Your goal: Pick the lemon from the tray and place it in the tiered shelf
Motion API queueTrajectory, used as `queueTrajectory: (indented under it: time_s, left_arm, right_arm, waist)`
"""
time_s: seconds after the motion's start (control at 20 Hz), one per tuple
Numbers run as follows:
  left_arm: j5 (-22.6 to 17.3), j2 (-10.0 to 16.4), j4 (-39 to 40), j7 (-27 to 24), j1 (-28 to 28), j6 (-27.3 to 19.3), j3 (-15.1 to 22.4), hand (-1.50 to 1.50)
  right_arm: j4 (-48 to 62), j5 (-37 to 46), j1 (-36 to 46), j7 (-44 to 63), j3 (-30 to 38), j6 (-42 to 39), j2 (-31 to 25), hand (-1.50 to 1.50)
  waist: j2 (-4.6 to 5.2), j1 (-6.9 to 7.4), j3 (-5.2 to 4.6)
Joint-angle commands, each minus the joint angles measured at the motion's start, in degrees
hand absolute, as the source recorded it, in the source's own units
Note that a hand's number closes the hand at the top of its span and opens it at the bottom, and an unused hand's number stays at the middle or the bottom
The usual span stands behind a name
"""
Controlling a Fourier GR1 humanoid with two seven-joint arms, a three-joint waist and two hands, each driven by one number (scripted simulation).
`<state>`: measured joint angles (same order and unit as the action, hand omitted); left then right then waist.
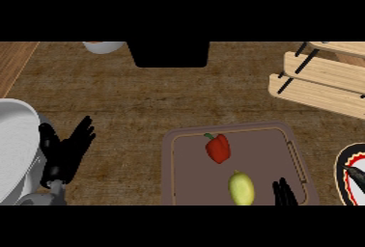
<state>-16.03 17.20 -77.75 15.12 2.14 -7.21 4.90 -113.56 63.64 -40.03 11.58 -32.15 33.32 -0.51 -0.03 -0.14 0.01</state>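
A yellow lemon [242, 188] lies on the brown tray [187, 159] near its front edge, with a red pepper [218, 148] behind it. My right hand [284, 194] shows only as straight fingertips at the tray's front right, a short gap to the right of the lemon and not touching it. At the far left my left hand [66, 149] rests open, fingers up. The wooden tiered shelf [324, 82] stands at the back right, its boards bare.
A black box [171, 53] and a white bowl [104, 46] sit at the counter's back edge. A grey-white rounded body [16, 144] fills the left edge. A dark round plate [354, 174] shows at the right edge.
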Motion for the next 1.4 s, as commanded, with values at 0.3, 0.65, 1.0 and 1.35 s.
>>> queueTrajectory:
  time_s: [0.3, 0.65, 1.0, 1.35]
  left_arm:
    - [2.9, -1.6, 1.3, -0.1, 1.4, 0.5, -1.9, 0.0]
    - [1.6, -0.4, -6.6, 4.5, -2.6, 3.1, -3.5, 0.0]
    - [3.7, -3.6, 0.2, 2.4, 0.5, 3.8, -5.2, 0.0]
    - [4.7, -3.0, 2.2, 3.6, 4.2, 4.7, -7.1, 0.0]
  right_arm:
    - [10.7, 3.6, 9.7, 9.1, -0.3, 6.1, 0.5, -1.5]
    - [10.5, 0.8, 15.1, 10.9, 6.4, 3.1, -1.5, -1.5]
    - [15.4, -0.4, 19.9, 9.2, 5.0, 6.7, -0.7, -1.5]
    - [23.5, 0.0, 26.3, 11.0, 3.5, 7.5, 0.4, -1.5]
  waist:
    - [0.03, 0.07, 0.0]
    - [-0.04, 0.33, 0.02]
    - [0.01, 0.09, 0.0]
    - [0.07, 0.11, 0.0]
